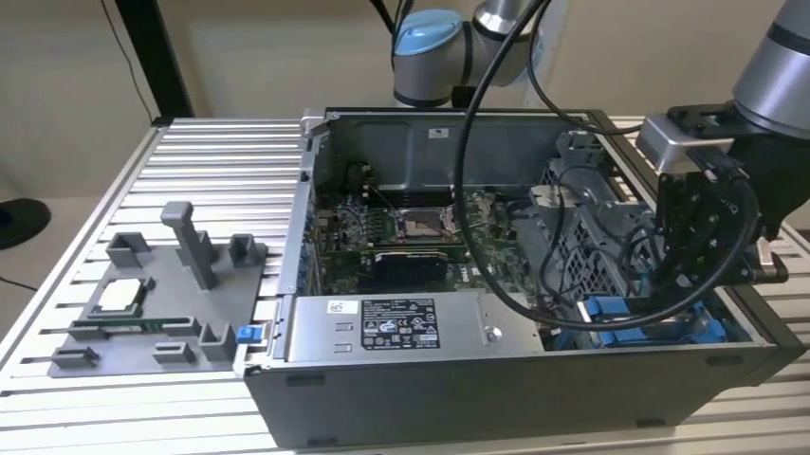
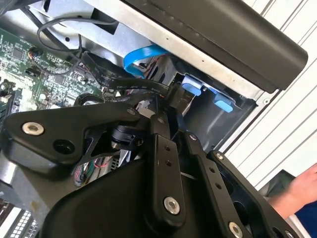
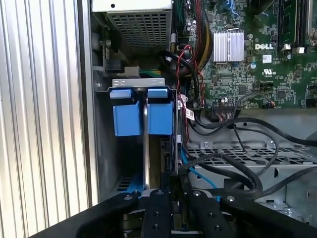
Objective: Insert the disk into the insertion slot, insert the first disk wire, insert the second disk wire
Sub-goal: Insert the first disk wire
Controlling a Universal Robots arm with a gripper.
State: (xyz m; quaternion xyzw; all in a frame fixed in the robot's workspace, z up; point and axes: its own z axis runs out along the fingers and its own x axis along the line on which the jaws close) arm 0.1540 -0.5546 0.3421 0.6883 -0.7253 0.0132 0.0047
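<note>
A Universal Robots arm reaches down into the near corner of an open computer case point(image 1: 506, 389) on the exterior view's right, where the insertion slot point(image 3: 143, 83) stands against the case wall. The disk point(image 3: 126, 119) sits inside that slot. Its two bright blue carrier tabs show side by side at the bay's mouth in the first wrist view, though little of its metal body can be made out. The gripper point(image 3: 173, 184) hangs just beside those tabs, jaws drawn close together on the end of a black cable point(image 2: 124, 82) that runs back over the motherboard point(image 1: 405, 237). In the second wrist view a flat blue cable point(image 2: 141, 57) curves near the same spot; where it ends cannot be told. A grey power-supply box point(image 1: 393, 327) with a white sticker lies along the near wall of the case, to the exterior view's left of the slot. Well apart, on the exterior view's left, a grey moulded fixture tray point(image 1: 139, 313) rests on the ribbed metal table point(image 1: 215, 142), carrying a processor chip point(image 1: 117, 296) and a green memory stick point(image 1: 127, 325). A person's hand point(image 2: 302, 191) rests at the table's edge in the second wrist view, outside the case.
</note>
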